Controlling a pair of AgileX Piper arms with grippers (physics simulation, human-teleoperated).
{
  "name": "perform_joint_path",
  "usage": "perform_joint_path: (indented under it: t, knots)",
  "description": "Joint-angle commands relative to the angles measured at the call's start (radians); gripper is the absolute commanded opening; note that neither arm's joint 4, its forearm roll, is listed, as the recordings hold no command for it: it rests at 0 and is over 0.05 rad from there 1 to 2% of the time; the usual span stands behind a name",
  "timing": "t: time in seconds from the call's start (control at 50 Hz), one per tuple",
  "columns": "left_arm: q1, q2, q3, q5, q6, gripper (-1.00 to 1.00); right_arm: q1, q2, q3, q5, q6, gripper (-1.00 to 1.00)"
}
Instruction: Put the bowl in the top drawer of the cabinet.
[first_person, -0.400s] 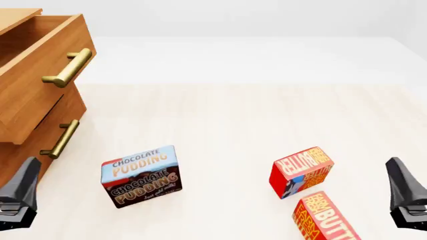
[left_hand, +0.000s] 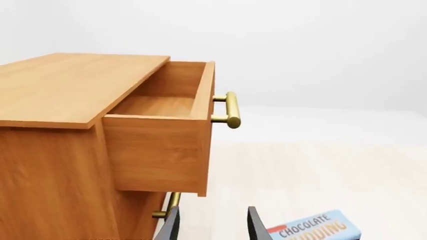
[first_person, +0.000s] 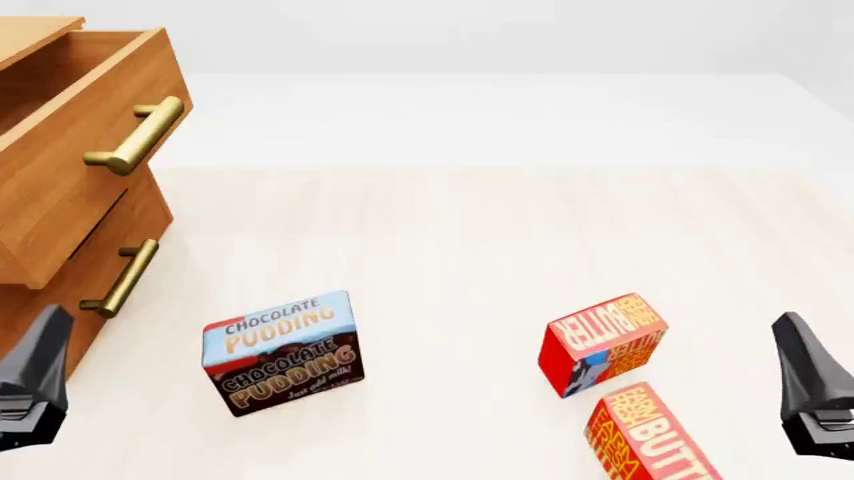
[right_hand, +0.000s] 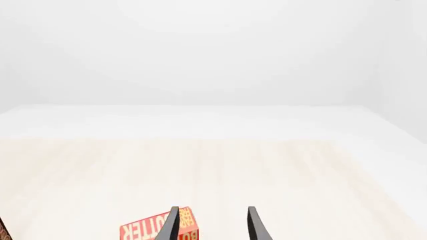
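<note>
the bowl is in none of the three views; where it lies i cannot tell, though with the drawer pulled out and both arms free it may already sit inside, where the views do not fully reach. the top drawer (first_person: 74, 150) stands open at about ten o'clock on the table, its brass bar handle (first_person: 136, 136) facing out, and the left wrist view shows only a strip of its bare wooden floor (left_hand: 160, 106), no bowl on the part that shows. it belongs to the cabinet (left_hand: 60, 150), whose lower drawer (first_person: 114, 255) is closed. near seven o'clock stands a chocolate pudding box (first_person: 282, 352), and toward five o'clock two red butter boxes, one (first_person: 603, 343) upright, the other (first_person: 651, 435) close beside it at the near edge. the left gripper (left_hand: 211, 222) hovers near the cabinet's lower corner, fingers apart and holding nothing; the right gripper (right_hand: 212, 222) hangs to the right of the butter boxes, fingers likewise spread and empty. judging by this, either the placing is done or the bowl must first be found; if done, the next move calls for pushing the drawer shut by its front
</note>
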Motion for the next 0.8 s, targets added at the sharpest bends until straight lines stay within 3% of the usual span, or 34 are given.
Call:
perform_joint_path:
  t: [0.02,0.14,0.2,0.28,0.44,0.58,0.8]
  knots:
    - [0.023,0.113,-0.022,-0.039,-0.096,1.0,0.007,0.0,0.0,-0.003,0.002,1.0]
    - [0.053,0.075,-0.07,0.028,-0.102,1.0,0.006,0.0,0.0,-0.001,0.003,1.0]
    - [0.072,0.106,-0.097,0.056,-0.123,1.0,0.007,0.0,0.0,0.001,0.004,1.0]
    - [0.123,0.191,-0.092,0.048,-0.1,1.0,0.017,0.0,0.0,-0.002,0.006,1.0]
    - [0.044,0.205,-0.184,0.175,-0.059,1.0,-0.008,0.001,0.0,0.002,0.004,1.0]
    - [-0.073,0.201,-0.278,0.309,0.025,1.0,-0.012,0.0,0.0,0.0,0.012,1.0]
    - [-0.145,0.19,-0.384,0.46,0.07,1.0,-0.008,-0.001,0.0,-0.003,0.014,1.0]
